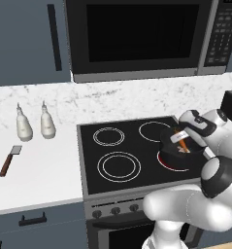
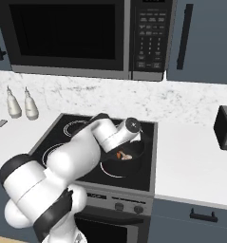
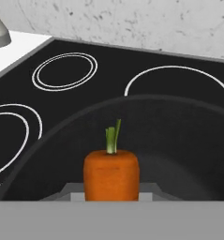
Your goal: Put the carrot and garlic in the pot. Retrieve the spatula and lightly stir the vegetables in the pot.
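1. On the white counter at the far left lies the spatula [image 1: 9, 160], well apart from the stove; its reddish-brown handle points toward the counter's front edge and its silver-grey blade toward the two white bottles [image 1: 35, 122] behind it.
2. The stove [image 1: 137, 155] carries the black pot [image 1: 178, 151] on its front right ring, which glows red under it.
3. The gripper [image 1: 181, 142] hangs over the pot's mouth, fingers nearly closed on the carrot [image 3: 111, 174].
4. The carrot's long axis runs across the fingers: in the hand view its side faces the camera, its green stub points up the picture, and its tapered end is hidden behind the gripper.
5. The pot's dark matte wall [image 3: 179, 140] curves around and beyond the carrot, so a release here would likely drop it inside.
6. In the right base view, a pale lump beside an orange bit inside the pot [image 2: 125, 155] may be the garlic; it is too small to confirm.
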{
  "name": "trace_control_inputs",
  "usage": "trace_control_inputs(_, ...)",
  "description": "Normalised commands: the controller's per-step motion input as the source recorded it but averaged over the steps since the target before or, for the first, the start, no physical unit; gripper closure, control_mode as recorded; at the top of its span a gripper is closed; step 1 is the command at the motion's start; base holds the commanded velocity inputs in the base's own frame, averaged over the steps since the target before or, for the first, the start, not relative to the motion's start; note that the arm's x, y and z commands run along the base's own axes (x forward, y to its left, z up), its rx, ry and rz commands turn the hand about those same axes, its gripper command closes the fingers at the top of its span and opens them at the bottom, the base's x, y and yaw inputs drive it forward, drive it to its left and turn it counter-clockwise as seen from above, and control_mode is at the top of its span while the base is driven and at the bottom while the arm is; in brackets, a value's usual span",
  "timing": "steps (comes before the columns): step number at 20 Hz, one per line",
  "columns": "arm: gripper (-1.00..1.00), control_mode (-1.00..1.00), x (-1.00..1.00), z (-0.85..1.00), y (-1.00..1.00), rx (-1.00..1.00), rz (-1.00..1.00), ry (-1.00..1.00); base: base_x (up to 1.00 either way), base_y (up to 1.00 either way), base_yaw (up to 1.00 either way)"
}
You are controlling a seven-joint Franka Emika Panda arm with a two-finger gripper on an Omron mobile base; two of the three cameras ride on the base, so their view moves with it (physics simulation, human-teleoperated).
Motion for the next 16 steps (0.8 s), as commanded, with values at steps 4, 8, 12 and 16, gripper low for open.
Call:
trace_control_inputs(4,-1.0,-1.0,0.01,0.0,0.0,0.01,0.02,-0.01,0.0,0.0,0.0)
trace_control_inputs(8,-1.0,-1.0,0.0,0.0,0.0,0.02,0.03,-0.05,0.0,0.0,0.0)
trace_control_inputs(12,-1.0,-1.0,-0.25,0.56,0.0,0.01,0.01,-0.09,0.0,0.0,0.0)
trace_control_inputs(16,-1.0,-1.0,-0.4,0.91,0.53,-0.03,0.03,0.03,0.0,0.0,0.0)
